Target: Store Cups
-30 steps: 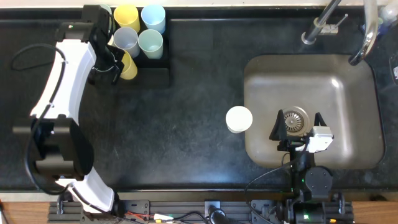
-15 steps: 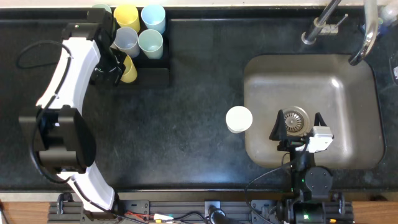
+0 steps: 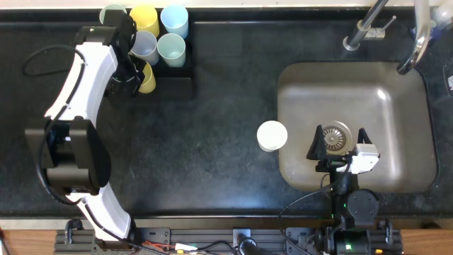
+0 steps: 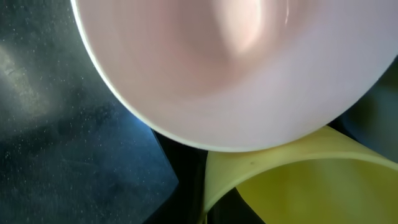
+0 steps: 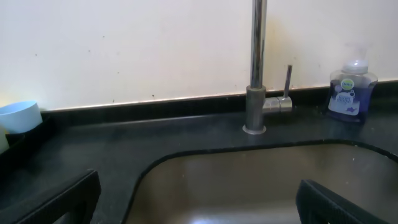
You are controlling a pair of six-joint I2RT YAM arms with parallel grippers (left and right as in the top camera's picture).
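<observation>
pinching a tilted yellow cup (image 3: 146, 76), left claw (image 3: 134, 72) holds it at the rack (image 3: 177, 86) for stowing; right claw (image 5: 199, 196) hangs spread.

Steel sink (image 3: 396, 106), faucet (image 5: 255, 62), soap bottle (image 5: 351, 93)

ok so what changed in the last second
The left arm swung its elbow rightward and lowered its claw slightly at the rack. Nothing was visibly taken or released. The yellow cup, the white cup by the sink and the right arm stayed put.
</observation>
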